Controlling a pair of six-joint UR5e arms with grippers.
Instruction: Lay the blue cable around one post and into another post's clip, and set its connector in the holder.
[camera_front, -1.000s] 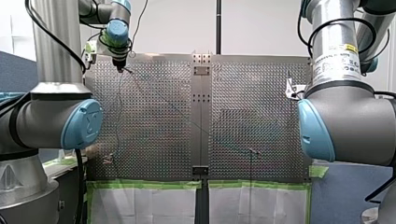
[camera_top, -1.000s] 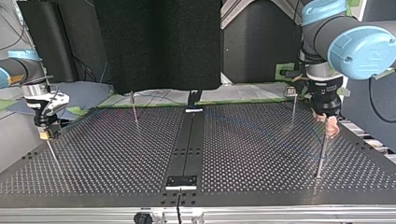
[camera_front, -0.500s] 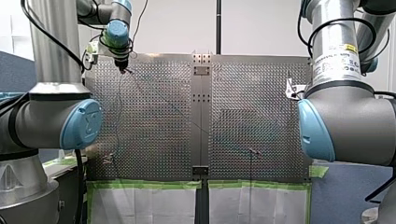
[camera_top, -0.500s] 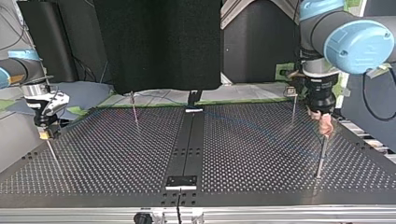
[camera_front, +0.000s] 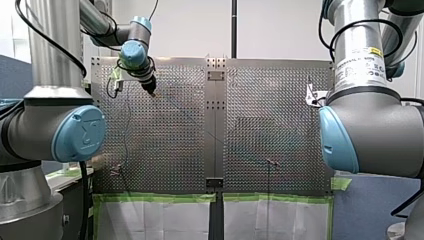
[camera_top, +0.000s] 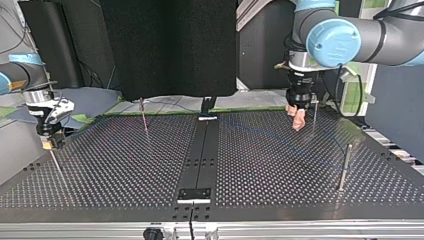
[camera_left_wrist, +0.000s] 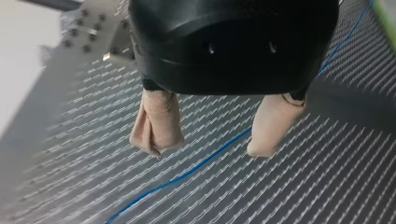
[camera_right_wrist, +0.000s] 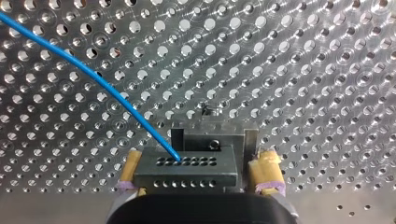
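Your left gripper (camera_left_wrist: 205, 148): beige pads spread, holding nothing, well above the bench (camera_left_wrist: 70, 177). The blue cable (camera_left_wrist: 187, 173) lies flat under it and passes beneath the gap between the fingers on a slant, roughly 8-to-2 o'clock. Your right gripper (camera_right_wrist: 198, 162) pinches the connector (camera_right_wrist: 184, 179); the cable leaves it toward 10 o'clock. The left arm is nearer the slack, so I'd go straight down and close across the cable.

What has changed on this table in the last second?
My left hand moved away from the thick post at the top view's right, toward the thin post farther back in that view. It is open, with the blue cable running under it ungripped. My right hand stayed where it was.
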